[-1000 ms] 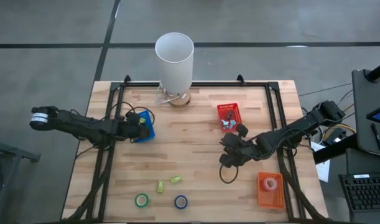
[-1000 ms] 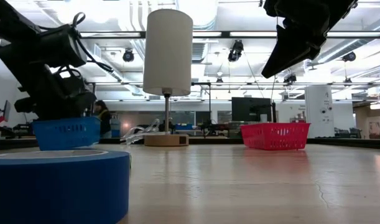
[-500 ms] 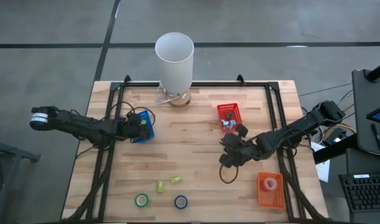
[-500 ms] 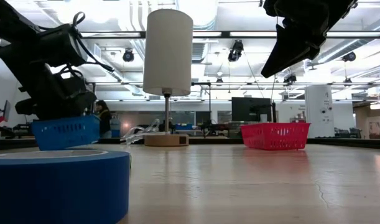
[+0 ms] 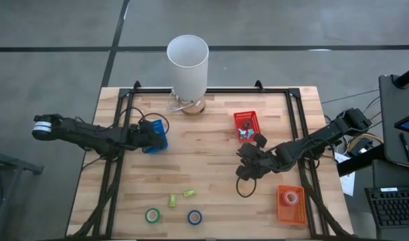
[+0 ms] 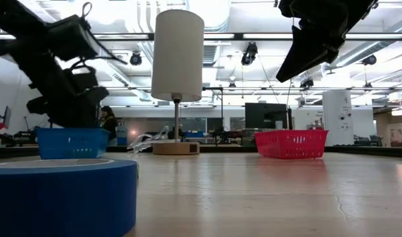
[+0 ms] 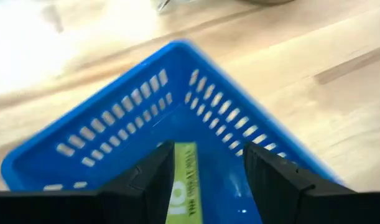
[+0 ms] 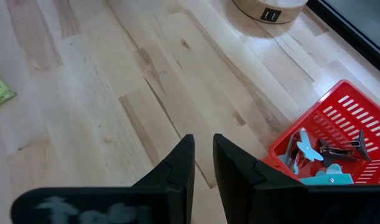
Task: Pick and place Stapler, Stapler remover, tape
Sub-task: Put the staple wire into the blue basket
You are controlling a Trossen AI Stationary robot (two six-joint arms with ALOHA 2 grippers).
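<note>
Baskets, three, all on the wooden table (image 5: 211,134). Blue basket (image 5: 156,136) near the left edge, just under the left gripper (image 7: 202,180); the left wrist view shows a yellow-green block (image 7: 182,186) lying on its floor between the fingers, which stand apart and touch nothing. Red basket (image 5: 246,124) right of centre toward the far edge; the right wrist view shows pale blue and dark metal pieces (image 8: 320,158) inside it, too small to name for certain. Orange basket (image 5: 291,204) at the near right corner, holding one pink tape roll (image 5: 292,197).

Tape rolls, three in view: the pink one in the orange basket, one green (image 5: 152,215) and one blue (image 5: 195,217) lying flat on the bare wood near the front edge, apart from each other. The blue roll fills the near corner of the low view.

Yellow-green blocks, three: one in the blue basket, two loose (image 5: 180,197) just behind the green and blue rolls.

Lamp (image 5: 188,65), one, white shade on a round wooden base at the far edge, middle.

Right gripper (image 8: 202,163) raised over the open middle-right of the table, between the red and orange baskets; fingers nearly together, nothing between them.

Open wood across the centre and the front right.
</note>
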